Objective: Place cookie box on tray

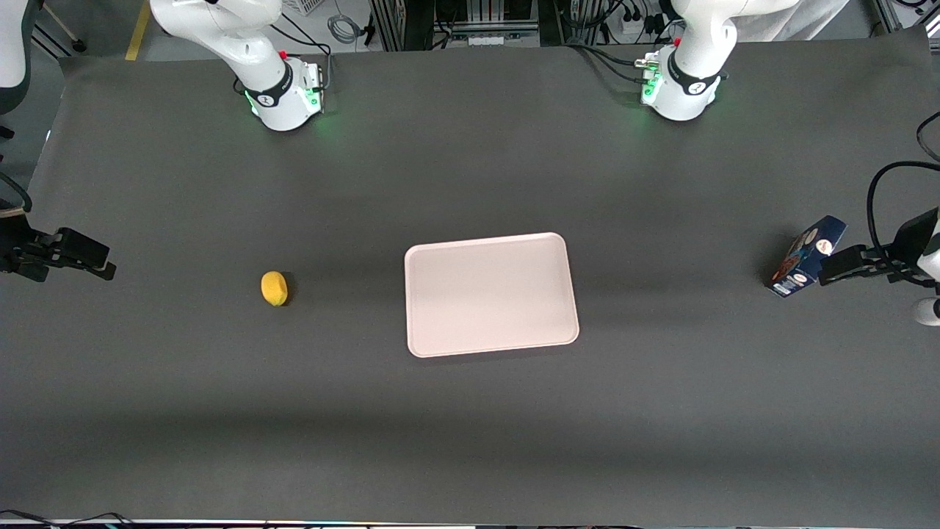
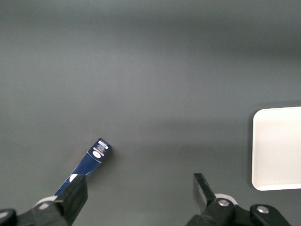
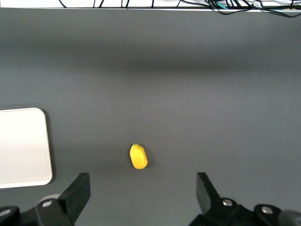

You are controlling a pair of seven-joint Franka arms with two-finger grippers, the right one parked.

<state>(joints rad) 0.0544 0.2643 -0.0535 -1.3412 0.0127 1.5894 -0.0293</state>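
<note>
Three items lie on the dark table mat (image 1: pixel 470 441): a yellow lump (image 1: pixel 274 288) toward the parked arm's end, the pale-pink tray (image 1: pixel 490 294) at the centre, and the cookie box (image 1: pixel 806 256) toward the working arm's end. The cookie box stands tilted, well apart from the tray. The left gripper (image 1: pixel 844 266) hovers just beside the box, jaws spread wide and holding nothing; in the wrist view one finger (image 2: pixel 74 197) overlaps the box (image 2: pixel 89 162). Recommended procedure: centre both fingers across the narrow faces of the carton before closing. Bare mat separates box and tray, so the transfer path appears unobstructed. The tray surface is unoccupied.
</note>
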